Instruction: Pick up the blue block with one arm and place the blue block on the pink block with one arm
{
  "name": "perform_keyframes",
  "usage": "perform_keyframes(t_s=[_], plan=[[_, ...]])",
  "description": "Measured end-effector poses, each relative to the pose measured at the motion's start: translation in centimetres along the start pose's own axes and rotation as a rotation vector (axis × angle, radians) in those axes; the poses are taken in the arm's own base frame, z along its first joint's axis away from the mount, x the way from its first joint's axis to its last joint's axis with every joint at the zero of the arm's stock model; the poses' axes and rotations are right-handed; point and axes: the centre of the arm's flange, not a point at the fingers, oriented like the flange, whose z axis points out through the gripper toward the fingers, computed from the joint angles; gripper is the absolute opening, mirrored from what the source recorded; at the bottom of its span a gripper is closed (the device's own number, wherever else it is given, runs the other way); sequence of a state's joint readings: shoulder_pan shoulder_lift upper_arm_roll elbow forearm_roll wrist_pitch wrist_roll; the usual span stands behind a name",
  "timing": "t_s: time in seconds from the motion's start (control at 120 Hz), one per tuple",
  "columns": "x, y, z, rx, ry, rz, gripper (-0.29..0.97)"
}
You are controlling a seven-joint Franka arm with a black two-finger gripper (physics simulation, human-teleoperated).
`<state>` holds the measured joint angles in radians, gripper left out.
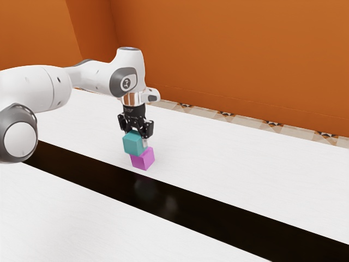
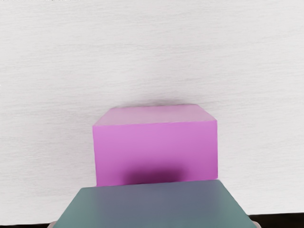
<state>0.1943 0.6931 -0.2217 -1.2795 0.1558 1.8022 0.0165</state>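
Centre-left in the exterior frame, the black two-finger gripper [image 1: 136, 132] was clamped on the teal-blue cube [image 1: 132, 144], close over the magenta-pink cube [image 1: 144, 159] on the white tabletop [image 1: 245, 158]. It looked off-centre and wanted squaring up before a gentle release.

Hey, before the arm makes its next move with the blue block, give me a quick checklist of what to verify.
1. Hand shut on the blue block: ok, it is gripped from two sides.
2. Blue block lifted off the table: ok.
3. Pink block lying flat on the table: ok.
4. Blue block centred over the pink block: not ok, it looks offset toward the exterior view's left.
5. Blue block's underside touching the pink block's top: cannot tell.
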Motion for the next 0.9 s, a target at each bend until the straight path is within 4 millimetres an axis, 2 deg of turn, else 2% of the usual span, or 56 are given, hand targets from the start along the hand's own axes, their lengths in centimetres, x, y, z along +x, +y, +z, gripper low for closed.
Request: perform_keyframes(t_s=[0.142,0.733,0.9], plan=[[0.4,0.7,-1.1,0.000,0.029,0.029,0.39],[1.6,0.4,1.1,-0.005,0.023,0.067,0.39],[1.8,0.4,1.5,-0.008,0.027,0.078,0.54]])
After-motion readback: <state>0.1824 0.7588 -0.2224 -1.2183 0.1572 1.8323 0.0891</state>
